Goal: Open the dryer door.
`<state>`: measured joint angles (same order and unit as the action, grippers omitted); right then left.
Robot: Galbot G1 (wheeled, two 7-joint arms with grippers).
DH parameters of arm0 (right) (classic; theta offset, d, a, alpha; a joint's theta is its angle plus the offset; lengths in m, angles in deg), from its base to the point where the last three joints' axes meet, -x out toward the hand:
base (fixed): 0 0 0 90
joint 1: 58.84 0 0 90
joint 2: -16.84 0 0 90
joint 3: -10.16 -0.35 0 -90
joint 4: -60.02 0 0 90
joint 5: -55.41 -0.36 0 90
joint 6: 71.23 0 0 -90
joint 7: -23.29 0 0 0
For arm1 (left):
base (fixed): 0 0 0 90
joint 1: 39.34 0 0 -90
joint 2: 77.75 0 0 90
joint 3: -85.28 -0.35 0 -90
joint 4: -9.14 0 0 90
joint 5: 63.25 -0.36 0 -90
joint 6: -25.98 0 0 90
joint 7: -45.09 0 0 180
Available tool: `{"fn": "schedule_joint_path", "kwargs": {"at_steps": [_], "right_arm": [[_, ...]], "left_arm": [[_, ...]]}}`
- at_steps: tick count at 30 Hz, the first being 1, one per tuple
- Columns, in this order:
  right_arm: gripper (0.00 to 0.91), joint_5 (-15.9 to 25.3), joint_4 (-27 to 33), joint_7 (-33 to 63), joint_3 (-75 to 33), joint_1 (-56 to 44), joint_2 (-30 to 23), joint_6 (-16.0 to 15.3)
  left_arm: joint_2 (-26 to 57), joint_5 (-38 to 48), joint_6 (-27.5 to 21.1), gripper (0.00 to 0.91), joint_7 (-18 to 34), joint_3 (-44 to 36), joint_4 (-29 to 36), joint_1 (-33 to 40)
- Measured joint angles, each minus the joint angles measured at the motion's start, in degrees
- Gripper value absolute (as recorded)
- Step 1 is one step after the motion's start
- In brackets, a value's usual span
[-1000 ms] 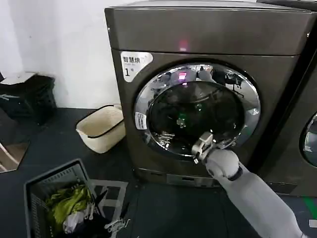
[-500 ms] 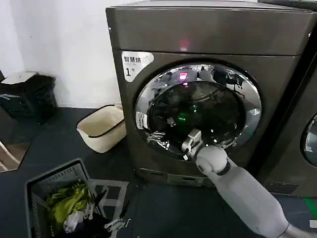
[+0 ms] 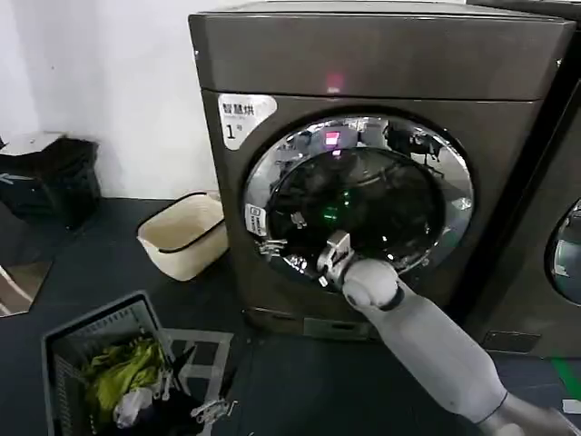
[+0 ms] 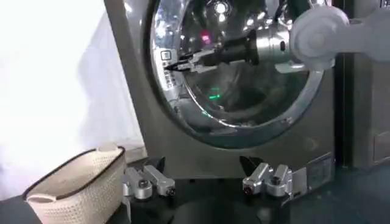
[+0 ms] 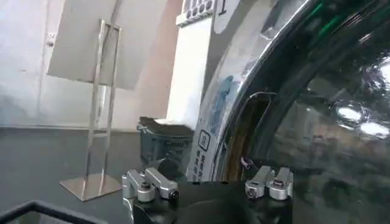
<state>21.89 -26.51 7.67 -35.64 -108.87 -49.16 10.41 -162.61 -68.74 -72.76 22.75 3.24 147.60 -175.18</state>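
Note:
The dryer [image 3: 381, 54] is a dark metallic front-loader with a white "1" sticker and a small red light. Its door [image 3: 272, 173] has a wide chrome ring around dark glass and looks flush with the front. My right gripper [image 3: 272, 247] reaches across the lower glass to the door's left rim, beside the small label. From the left wrist camera, the right gripper [image 4: 173, 64] points at that same rim. In its own wrist view my right gripper [image 5: 207, 176] is open, facing a dark slot [image 5: 244, 134] in the chrome rim. My left gripper [image 4: 207, 176] hangs open low before the dryer.
A cream basket [image 3: 186, 234] sits on the floor left of the dryer. A dark crate with clothes [image 3: 109, 363] lies at the front left. A black bin [image 3: 50, 177] stands by the wall. A second machine [image 3: 563, 245] adjoins on the right.
My right gripper has slid leftward along the lower part of the door, from under the glass's middle to its left rim. The door has not moved.

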Motion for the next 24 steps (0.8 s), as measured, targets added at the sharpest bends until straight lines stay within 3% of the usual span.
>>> {"fn": "schedule_joint_path", "kwargs": {"at_steps": [9,24], "right_arm": [[0.907,0.05,-1.75,-5.02,-0.29,-0.97,1.74,0.20],[0.907,-2.94,-3.25,-20.38,0.68,-1.84,6.79,9.67]], "left_arm": [[0.14,0.12,-0.01,0.907,0.00,0.09,-0.17,0.24],[1.53,1.16,0.81,0.907,0.02,0.26,-2.05,1.97]]}}
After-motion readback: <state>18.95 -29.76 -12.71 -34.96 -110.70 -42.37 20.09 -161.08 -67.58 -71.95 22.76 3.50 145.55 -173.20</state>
